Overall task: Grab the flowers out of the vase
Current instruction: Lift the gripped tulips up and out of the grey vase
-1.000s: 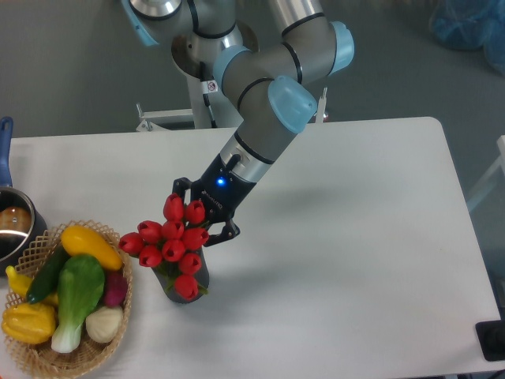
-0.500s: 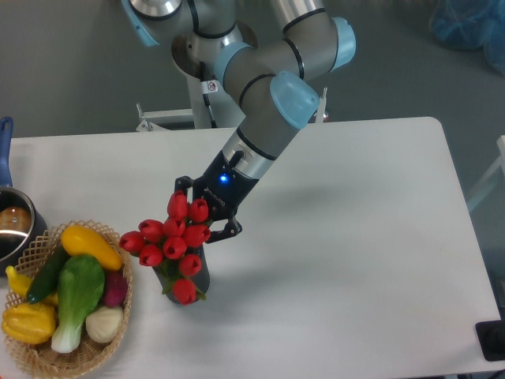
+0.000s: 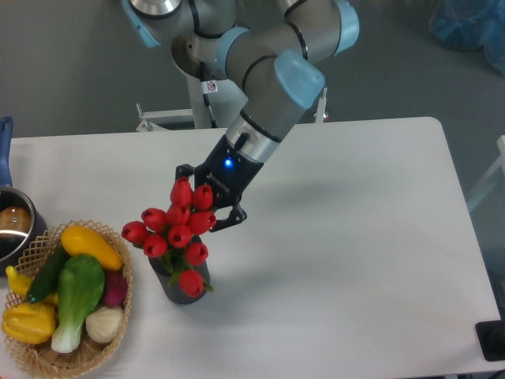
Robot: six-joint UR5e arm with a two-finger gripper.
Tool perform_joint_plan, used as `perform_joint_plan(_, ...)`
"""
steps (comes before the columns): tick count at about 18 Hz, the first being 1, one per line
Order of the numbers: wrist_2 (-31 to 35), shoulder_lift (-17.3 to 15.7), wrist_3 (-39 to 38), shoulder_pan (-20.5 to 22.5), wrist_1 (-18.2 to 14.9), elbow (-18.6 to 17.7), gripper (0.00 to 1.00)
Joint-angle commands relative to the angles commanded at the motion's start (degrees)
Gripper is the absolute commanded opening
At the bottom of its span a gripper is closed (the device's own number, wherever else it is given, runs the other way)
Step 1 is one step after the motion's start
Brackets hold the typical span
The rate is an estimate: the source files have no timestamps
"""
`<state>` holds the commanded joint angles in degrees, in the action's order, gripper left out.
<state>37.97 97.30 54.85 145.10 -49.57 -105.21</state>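
low in the frame's left centre the vase holds the flowers. above, the gripper looks pinched on the bunch behind the buds. best to pull straight up, slowly, so the stems clear the rim without tipping it.
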Motion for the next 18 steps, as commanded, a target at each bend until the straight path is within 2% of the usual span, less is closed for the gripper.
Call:
perform_joint_plan(11, -4.84, -1.76, -0.62, 1.15, 0.0, 0.09, 0.28)
perform_joint_plan(18, -8.62, -4.31, -3.52, 4.05, -0.09, 0.97, 0.28)
